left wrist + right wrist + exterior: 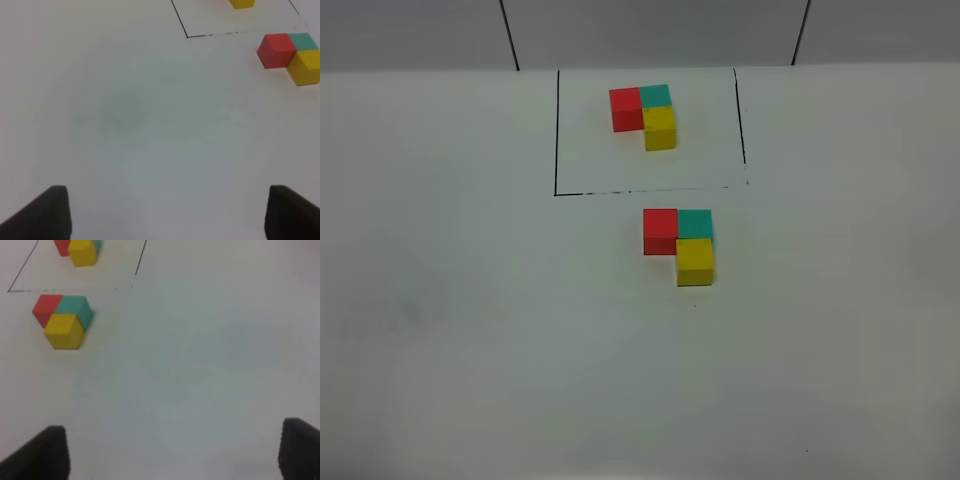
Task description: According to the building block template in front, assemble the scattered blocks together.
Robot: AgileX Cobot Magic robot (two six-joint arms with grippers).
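Judging the job finished: our blocks (pixel 678 243) match the template (pixel 645 115), well ahead of each released end effector (pixel 167 210).

A: Light is even and soft; the white bench (pixel 470 350) looks slightly grey-green, with only faint, short shadows at the cubes' near sides.

B: Wrist views are softer, and the dark end effector fingertips (pixel 45 215) blur.

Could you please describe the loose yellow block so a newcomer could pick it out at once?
Find the black frame on the table. Just outside its near edge sits an L of three cubes; the yellow block is nearest the viewer, touching only the teal one.
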